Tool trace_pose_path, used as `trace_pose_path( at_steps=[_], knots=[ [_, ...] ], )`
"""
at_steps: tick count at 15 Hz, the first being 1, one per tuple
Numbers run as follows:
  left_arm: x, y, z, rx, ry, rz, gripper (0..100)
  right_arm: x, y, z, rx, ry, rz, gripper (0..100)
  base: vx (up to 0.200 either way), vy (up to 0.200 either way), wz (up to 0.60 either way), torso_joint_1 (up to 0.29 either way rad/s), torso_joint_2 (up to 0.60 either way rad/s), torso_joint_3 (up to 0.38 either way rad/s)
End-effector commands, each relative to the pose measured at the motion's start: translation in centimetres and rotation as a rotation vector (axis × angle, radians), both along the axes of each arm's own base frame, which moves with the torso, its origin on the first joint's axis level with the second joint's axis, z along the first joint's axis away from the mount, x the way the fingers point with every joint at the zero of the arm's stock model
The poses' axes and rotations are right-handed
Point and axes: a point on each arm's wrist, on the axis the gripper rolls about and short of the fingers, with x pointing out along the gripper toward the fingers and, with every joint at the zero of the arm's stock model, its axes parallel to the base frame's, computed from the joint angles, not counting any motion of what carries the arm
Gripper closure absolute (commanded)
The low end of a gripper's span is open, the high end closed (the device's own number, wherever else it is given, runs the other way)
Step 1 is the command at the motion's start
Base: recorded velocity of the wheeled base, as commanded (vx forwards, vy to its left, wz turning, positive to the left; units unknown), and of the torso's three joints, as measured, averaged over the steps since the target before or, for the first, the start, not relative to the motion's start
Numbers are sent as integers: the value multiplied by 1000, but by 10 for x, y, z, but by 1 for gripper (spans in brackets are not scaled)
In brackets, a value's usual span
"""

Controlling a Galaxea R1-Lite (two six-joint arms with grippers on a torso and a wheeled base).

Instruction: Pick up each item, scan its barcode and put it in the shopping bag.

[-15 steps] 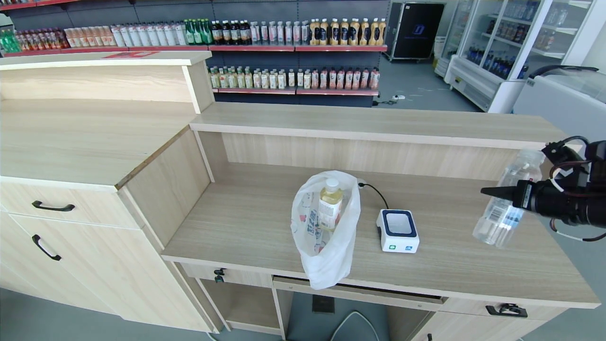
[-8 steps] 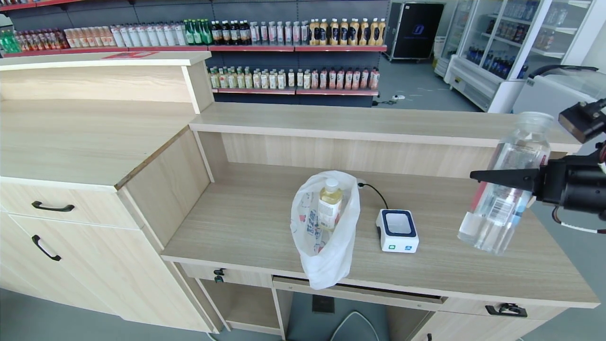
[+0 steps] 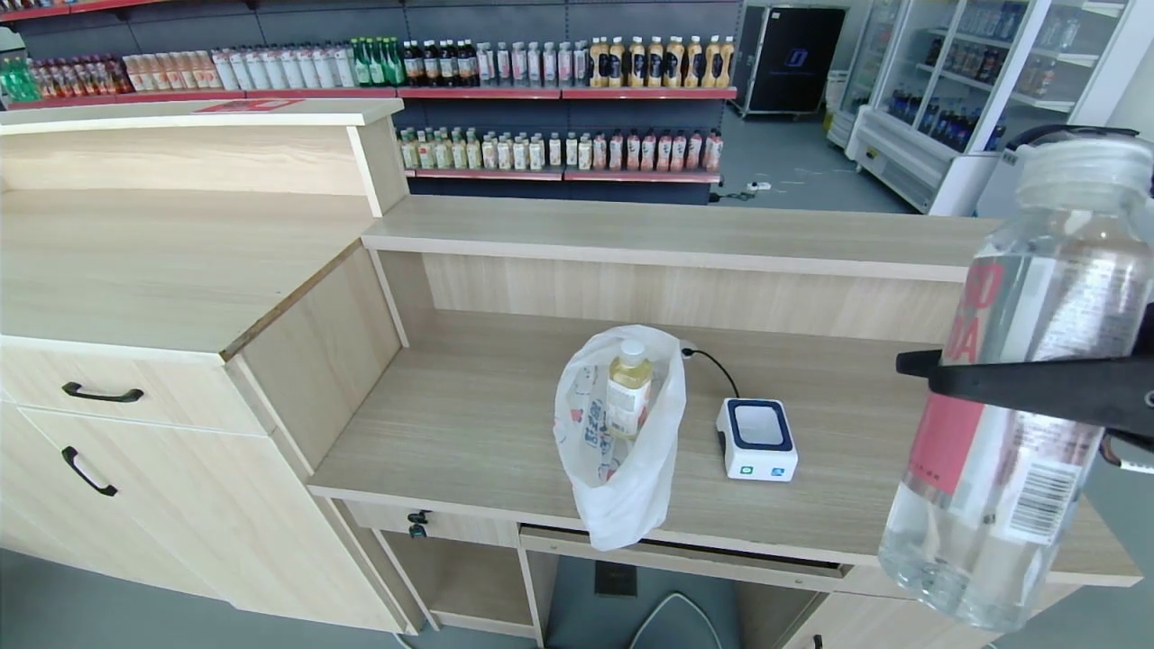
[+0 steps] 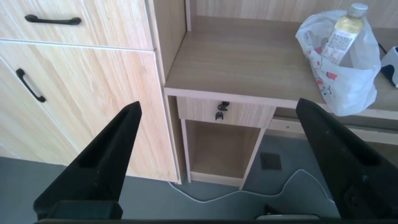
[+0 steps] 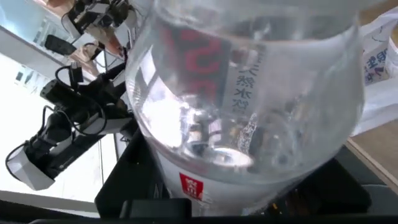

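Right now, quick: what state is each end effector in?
Left end effector: open, holding nothing.
Right end effector: closed on the bottle.

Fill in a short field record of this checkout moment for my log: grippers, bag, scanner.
right gripper: shut on the clear bottle, held tilted above the counter's right end
left gripper: open, empty, off the counter's left front
shopping bag: white, open, standing on the counter
in bag: yellow drink bottle, upright
scanner: on the counter, right of the bag, apart from it
barcode: low on the clear bottle, facing the head camera
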Motion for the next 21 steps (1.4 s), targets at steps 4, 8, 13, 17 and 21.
trace_pose_path(
  at_steps=[4,8,13,17,21],
  knots=[
    [0,0,0,0,-1,0,0,-14,-2,7,14,-45,7,100,0,0,0,0,0,0],
    [0,0,0,0,-1,0,0,-17,-4,1,-9,-6,-30,100,0,0,0,0,0,0],
    [0,0,0,0,-1,0,0,-20,-5,-1,-10,-4,-33,100,0,0,0,0,0,0],
    [0,0,0,0,-1,0,0,-25,-4,-7,-17,7,-13,100,0,0,0,0,0,0],
    [0,0,0,0,-1,0,0,-23,0,-8,-30,8,-35,100,0,0,0,0,0,0]
  ],
)
